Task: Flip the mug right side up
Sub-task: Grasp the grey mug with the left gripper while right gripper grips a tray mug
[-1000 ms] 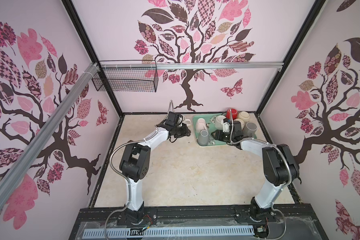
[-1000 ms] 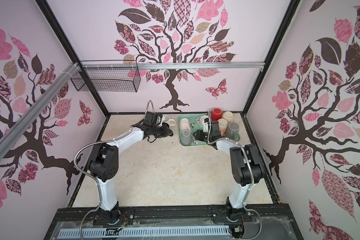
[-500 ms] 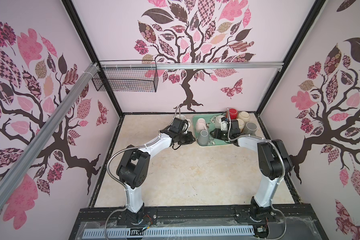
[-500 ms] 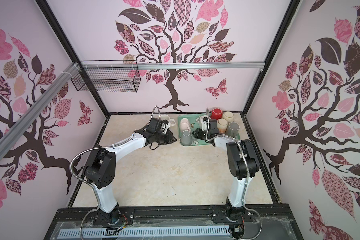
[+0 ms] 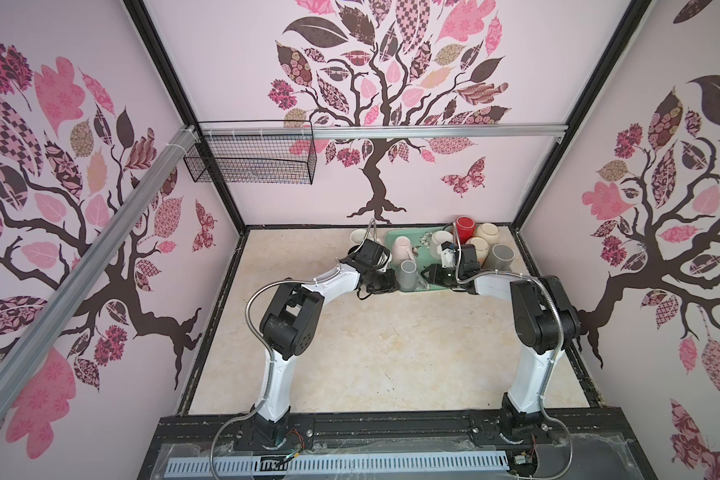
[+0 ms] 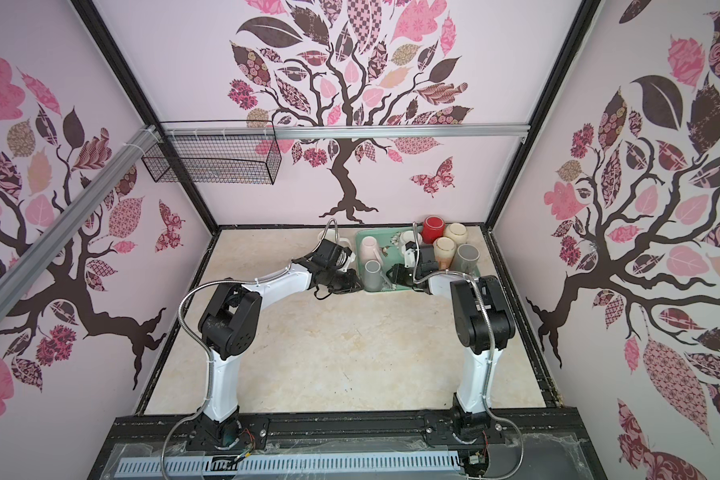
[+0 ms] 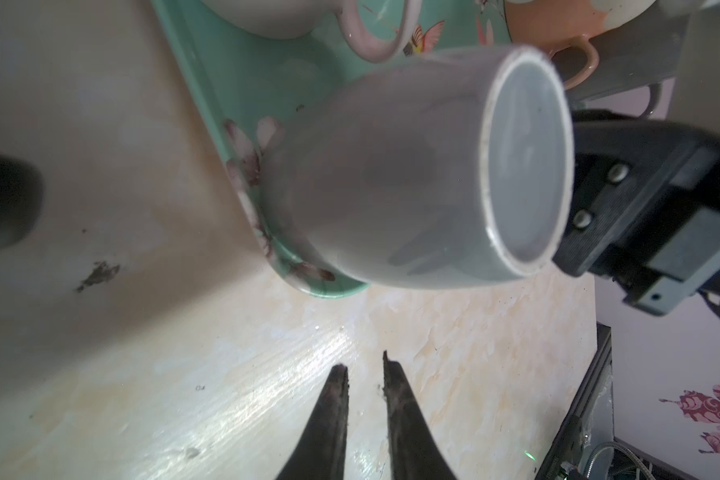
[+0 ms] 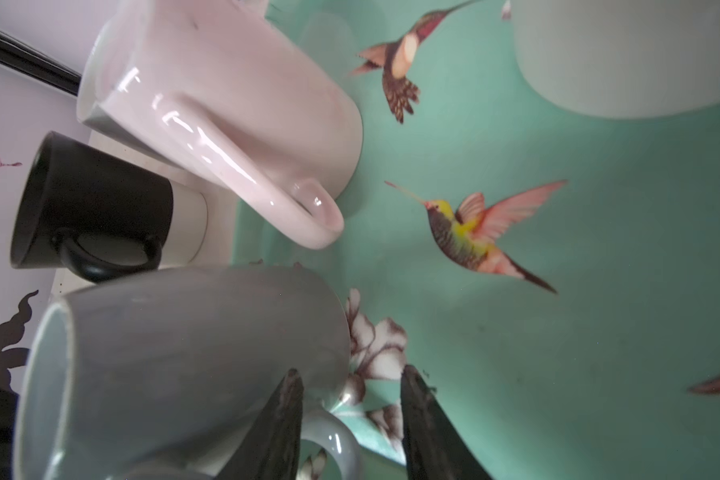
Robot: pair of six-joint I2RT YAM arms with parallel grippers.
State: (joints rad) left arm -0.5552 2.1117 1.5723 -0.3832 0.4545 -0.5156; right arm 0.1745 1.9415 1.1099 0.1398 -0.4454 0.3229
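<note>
The grey mug [image 5: 408,274] [image 6: 373,276] stands upside down, base up, at the front left corner of the green tray [image 8: 599,249]. My right gripper [image 5: 427,275] [image 8: 352,374] is just right of it and open. Its fingers straddle the mug's handle [image 8: 333,440], which lies close to one finger with a gap to the other. My left gripper [image 5: 387,282] [image 7: 363,365] hovers over the table just left of the mug [image 7: 391,178]. Its jaws stand a narrow gap apart with nothing between them.
On the tray also stand an upside-down pink mug [image 5: 402,249], a white mug [image 5: 441,241], a red one [image 5: 465,227], two cream ones [image 5: 487,232] and another grey one [image 5: 500,257]. A white mug [image 5: 357,237] and a black mug [image 8: 88,199] stand beside the tray. A wire basket [image 5: 250,162] hangs on the back wall.
My left gripper has moved right to the tray's front left corner. My right gripper has come down beside the grey mug, and its jaws have narrowed around the handle.
</note>
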